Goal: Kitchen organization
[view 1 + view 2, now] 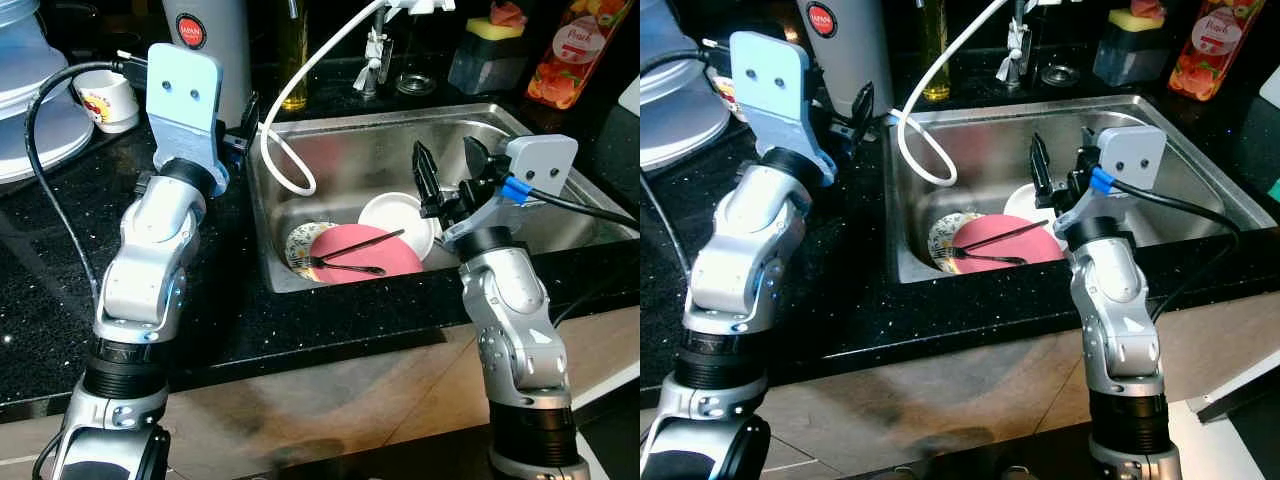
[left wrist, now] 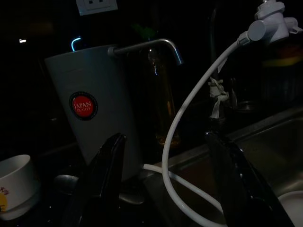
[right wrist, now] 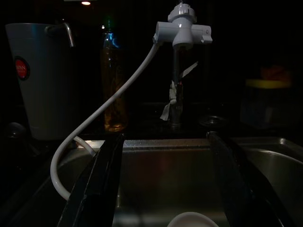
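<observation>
I see black counter (image 1: 60, 290) around steel sink (image 1: 560, 215). White cup (image 1: 108, 100) just beside my left gripper (image 2: 165, 184); juice bottle (image 1: 566, 52) beyond right gripper (image 1: 450, 172).

Sink basin: open at the back, crowded at the front

The right gripper (image 1: 450, 175) hangs with fingers spread above the sink (image 1: 560, 235), its 12 o'clock lane to the back wall free of dishes. Toward 6 o'clock the pink plate (image 1: 365, 255), the white bowl (image 1: 395, 220) and the dark utensils (image 1: 355, 255) crossing the plate fill the basin floor. At 10 o'clock the white hose (image 1: 285, 160) loops over the rim. The left gripper (image 2: 163, 184), also spread, faces the grey canister (image 2: 97, 109) and that hose; a white cup (image 1: 105, 100) stands at its 9 o'clock.
</observation>
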Motion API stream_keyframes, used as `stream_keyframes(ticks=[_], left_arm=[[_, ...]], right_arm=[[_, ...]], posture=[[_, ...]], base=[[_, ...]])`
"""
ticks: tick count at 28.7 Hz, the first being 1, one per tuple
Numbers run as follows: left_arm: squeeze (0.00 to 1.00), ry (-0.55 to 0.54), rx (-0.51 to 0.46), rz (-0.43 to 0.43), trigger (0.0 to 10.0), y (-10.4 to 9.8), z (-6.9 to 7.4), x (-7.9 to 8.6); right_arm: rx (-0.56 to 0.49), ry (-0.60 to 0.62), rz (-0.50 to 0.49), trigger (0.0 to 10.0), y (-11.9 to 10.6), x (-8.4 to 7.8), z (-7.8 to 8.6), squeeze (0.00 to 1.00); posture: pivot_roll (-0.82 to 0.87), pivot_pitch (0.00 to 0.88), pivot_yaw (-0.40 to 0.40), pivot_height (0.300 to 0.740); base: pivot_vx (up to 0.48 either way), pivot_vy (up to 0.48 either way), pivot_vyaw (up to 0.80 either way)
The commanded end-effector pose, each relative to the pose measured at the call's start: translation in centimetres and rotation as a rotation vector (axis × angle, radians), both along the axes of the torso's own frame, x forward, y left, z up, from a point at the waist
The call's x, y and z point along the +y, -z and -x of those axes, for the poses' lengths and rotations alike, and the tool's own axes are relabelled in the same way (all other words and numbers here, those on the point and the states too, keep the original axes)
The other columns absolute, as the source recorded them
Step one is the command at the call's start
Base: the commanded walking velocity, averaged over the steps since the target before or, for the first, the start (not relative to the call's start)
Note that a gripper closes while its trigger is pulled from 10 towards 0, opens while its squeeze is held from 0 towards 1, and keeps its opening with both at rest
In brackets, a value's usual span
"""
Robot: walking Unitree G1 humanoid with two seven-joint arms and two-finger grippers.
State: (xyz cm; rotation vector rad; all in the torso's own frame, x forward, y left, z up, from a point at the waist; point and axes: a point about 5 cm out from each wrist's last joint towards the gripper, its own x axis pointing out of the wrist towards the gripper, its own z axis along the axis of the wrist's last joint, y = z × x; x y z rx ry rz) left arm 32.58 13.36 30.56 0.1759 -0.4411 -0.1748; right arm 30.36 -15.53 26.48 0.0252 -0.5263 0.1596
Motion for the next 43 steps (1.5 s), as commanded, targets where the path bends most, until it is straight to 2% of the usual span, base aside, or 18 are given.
stream_keyframes(ticks=[1, 27, 43], left_arm=[[0.00, 0.003, 0.025, 0.009, 10.0, 0.76, -0.16, 0.03], [0.00, 0.004, 0.030, 0.004, 10.0, 0.87, -0.38, 0.00], [0.00, 0.006, 0.039, 0.001, 10.0, 0.90, -0.52, -0.01]], right_arm=[[-0.006, -0.006, -0.005, 10.0, 0.04, 0.06, 0.10, 0.00], [-0.005, 0.003, -0.005, 10.0, 0.07, -0.03, 0.27, 0.00], [-0.005, 0.005, -0.009, 10.0, 0.12, 0.03, 0.35, 0.00]], posture=[[0.10, 0.085, 0.031, 0.740], [0.09, 0.093, 0.043, 0.740], [0.09, 0.096, 0.048, 0.740]], base=[[-0.382, 0.000, 0.00], [-0.274, 0.000, 0.00], [0.000, 0.000, 0.00]])
